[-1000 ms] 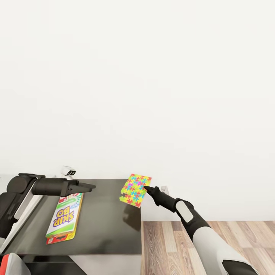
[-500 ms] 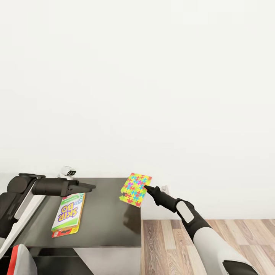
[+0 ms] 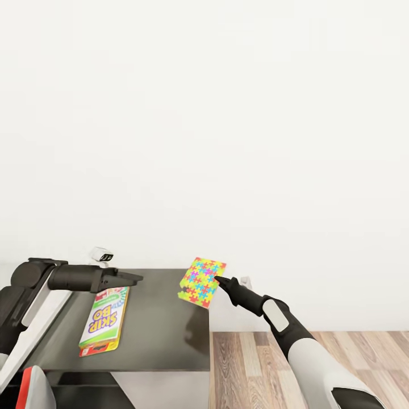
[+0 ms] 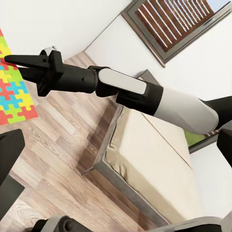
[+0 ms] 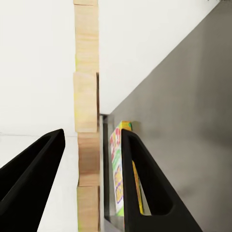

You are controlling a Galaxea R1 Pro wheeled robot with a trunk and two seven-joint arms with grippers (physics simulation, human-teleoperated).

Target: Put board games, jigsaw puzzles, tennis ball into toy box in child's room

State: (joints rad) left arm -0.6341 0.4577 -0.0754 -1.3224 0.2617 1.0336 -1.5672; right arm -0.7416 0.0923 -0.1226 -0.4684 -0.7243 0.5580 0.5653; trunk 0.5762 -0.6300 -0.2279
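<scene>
We have the jigsaw puzzle (image 3: 201, 282) pinched at its edge in our right gripper (image 3: 218, 280), held up off the table (image 3: 159, 335) above its far right corner. It stands tilted, its coloured lid facing us, and it casts a shadow on the dark top near the right edge, so it is plainly clear of the surface. We judge it is carried this way, gripped by one edge and lifted free, so that it can be swung over to the toy box without scraping the table. In the right wrist view the puzzle's pale side (image 5: 87, 121) runs between the two black fingers (image 5: 145, 183); whether the pads press it there we cannot tell from that view, but the left wrist view shows the gripper tip (image 4: 21, 65) closed narrow at the puzzle's edge (image 4: 12, 87).

Our left gripper (image 3: 132, 278) reaches out level over the far left part of the table, above the far end of the Skip-Bo card game box (image 3: 103, 321), which lies flat near the left edge. Its fingers are spread wide open with nothing in them; it seems parked there, out of the right arm's way. The small white gadget (image 3: 102, 256) behind it is the camera mounted on its wrist.
</scene>
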